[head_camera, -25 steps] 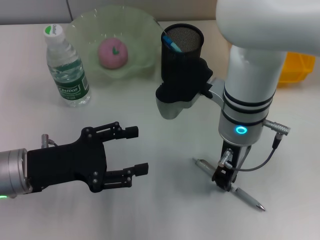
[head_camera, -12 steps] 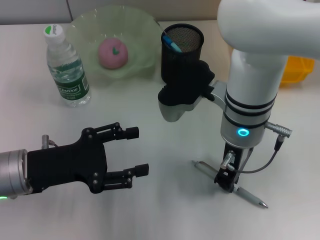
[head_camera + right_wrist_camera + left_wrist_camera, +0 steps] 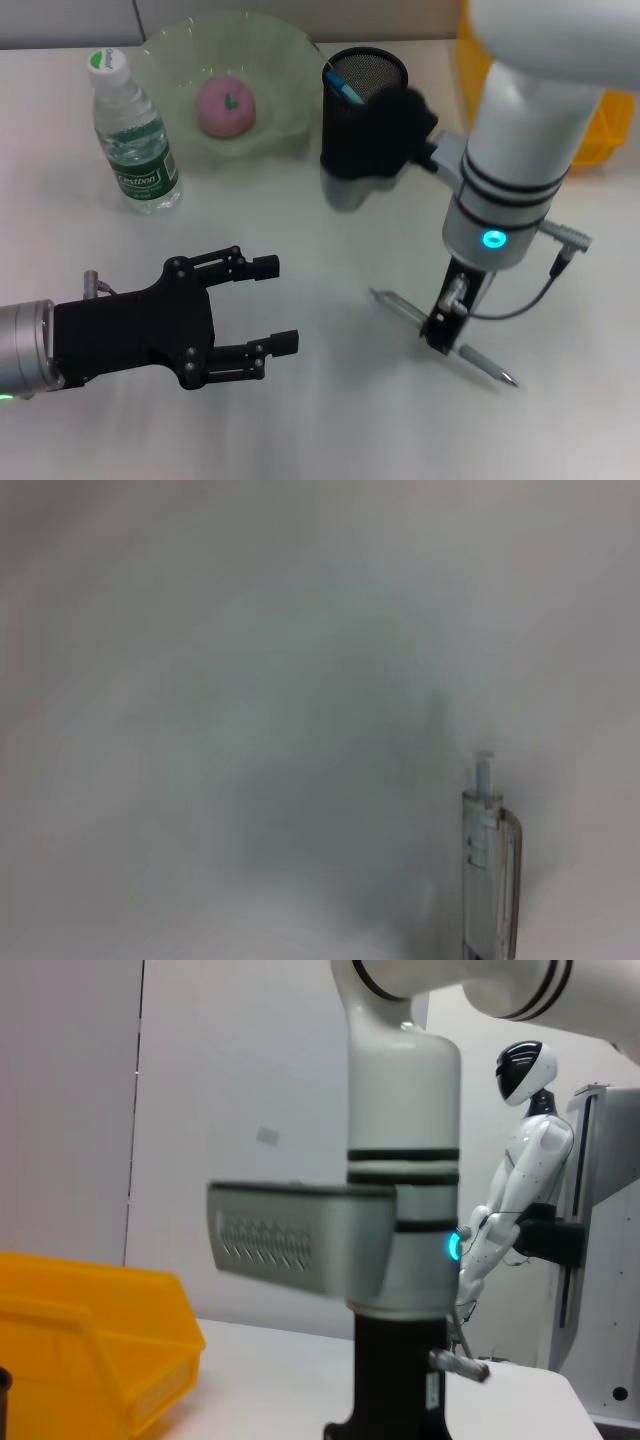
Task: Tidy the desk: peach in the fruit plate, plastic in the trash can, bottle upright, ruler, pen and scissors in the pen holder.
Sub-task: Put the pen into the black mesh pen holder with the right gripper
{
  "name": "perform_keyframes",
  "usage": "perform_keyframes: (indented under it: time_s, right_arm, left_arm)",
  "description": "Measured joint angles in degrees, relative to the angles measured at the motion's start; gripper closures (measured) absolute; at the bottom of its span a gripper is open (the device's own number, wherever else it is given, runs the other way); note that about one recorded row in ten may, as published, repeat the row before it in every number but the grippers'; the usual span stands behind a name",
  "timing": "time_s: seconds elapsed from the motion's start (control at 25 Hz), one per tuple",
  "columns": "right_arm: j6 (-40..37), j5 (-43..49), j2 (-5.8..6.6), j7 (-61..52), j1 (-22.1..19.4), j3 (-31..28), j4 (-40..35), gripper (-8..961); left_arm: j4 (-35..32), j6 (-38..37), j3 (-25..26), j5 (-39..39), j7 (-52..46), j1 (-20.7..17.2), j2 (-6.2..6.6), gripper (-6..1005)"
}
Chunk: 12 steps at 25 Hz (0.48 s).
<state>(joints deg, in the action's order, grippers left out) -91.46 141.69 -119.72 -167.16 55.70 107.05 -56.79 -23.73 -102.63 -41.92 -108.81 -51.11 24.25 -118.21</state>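
Observation:
A slim silver pen (image 3: 480,365) is held crosswise in my right gripper (image 3: 440,335), which is shut on its middle just above the table, at the front right. The pen's clip end (image 3: 490,880) shows in the right wrist view over the blurred table. The black mesh pen holder (image 3: 365,110) stands behind it, with a blue item poking out. A pink peach (image 3: 227,105) lies in the green fruit plate (image 3: 290,70). The bottle (image 3: 135,135) stands upright at the back left. My left gripper (image 3: 275,305) hangs open at the front left with nothing in it.
A yellow bin (image 3: 595,130) sits at the back right behind my right arm; it also shows as the yellow bin (image 3: 90,1330) in the left wrist view. My right arm's white column (image 3: 400,1190) fills the middle of that view.
My right arm has shifted left and back with the pen in its grip, and the wrist has turned toward the pen holder. The left arm has not moved.

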Motion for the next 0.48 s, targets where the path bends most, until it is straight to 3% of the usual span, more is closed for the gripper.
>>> perform_keyframes:
  time_s: [0.12, 0.16, 0.2, 0.32, 0.36, 0.4, 0.48]
  right_arm:
    - [-0.53, 0.27, 0.24, 4.06, -2.04, -6.85, -2.37, 823]
    - [-0.81, 0.26, 0.36, 7.74, -3.96, -12.08, -4.39, 823]
    - [-0.81, 0.26, 0.36, 7.74, -3.96, -12.08, -4.39, 823]
    - [-0.98, -0.31, 0.43, 14.51, -7.35, -20.24, -7.89, 823]
    - [-0.97, -2.59, 0.42, 20.25, -10.14, -26.71, -9.90, 823]
    - [-0.97, -2.59, 0.42, 20.25, -10.14, -26.71, -9.90, 823]
    - [-0.99, -6.86, 0.43, 26.33, -12.63, -32.59, -10.61, 823]
  left_arm:
    - [0.00, 0.00, 0.00, 0.00, 0.00, 0.00, 0.00, 224]
    - [0.00, -0.19, 0.07, 0.00, -0.29, 0.00, 0.00, 224]
    - [0.00, -0.19, 0.07, 0.00, -0.29, 0.00, 0.00, 224]
    - [0.19, -0.26, 0.28, 0.20, -0.88, 0.04, 0.00, 224]
    - [0.42, -0.20, 0.43, 0.32, -1.23, 0.16, 0.00, 224]
    - [0.45, -0.15, 0.48, 0.35, -1.48, 0.23, 0.00, 224]
    - [0.47, -0.13, 0.63, 0.46, -2.38, 0.43, -0.05, 225]
